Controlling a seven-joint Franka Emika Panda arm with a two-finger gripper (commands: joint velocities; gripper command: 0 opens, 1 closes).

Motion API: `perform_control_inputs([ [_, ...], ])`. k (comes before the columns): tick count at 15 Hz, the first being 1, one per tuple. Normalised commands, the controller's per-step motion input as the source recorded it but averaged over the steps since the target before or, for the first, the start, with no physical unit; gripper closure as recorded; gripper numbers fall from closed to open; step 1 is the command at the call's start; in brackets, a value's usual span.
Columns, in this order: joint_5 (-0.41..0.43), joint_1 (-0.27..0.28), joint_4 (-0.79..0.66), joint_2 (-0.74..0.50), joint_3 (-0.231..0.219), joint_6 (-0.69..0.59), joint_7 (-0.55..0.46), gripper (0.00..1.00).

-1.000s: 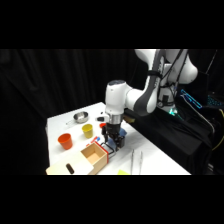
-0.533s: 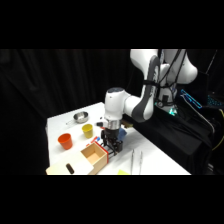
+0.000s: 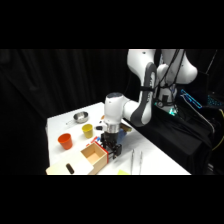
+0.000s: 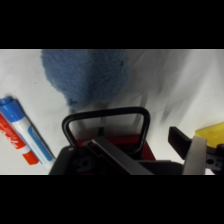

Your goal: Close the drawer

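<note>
We see the drawer pulled out near the desk's front edge, and its box looks empty. The gripper stands at its red front, by the black handle. The fingers are spread. The orange cup stands apart.

On the white table, an orange cup, a yellow cup and a small metal bowl stood toward its far-left edge, metal tongs lying nearer its front.
</note>
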Motion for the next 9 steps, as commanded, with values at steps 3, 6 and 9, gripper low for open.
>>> perform_control_inputs([
  [3,-0.120,-0.074,0.14,0.13,0.053,0.10,0.07,0.00],
  [6,-0.148,0.031,0.16,0.04,-0.039,-0.06,0.11,0.00],
  [9,-0.158,0.095,0.18,-0.04,-0.085,-0.17,0.13,0.00],
])
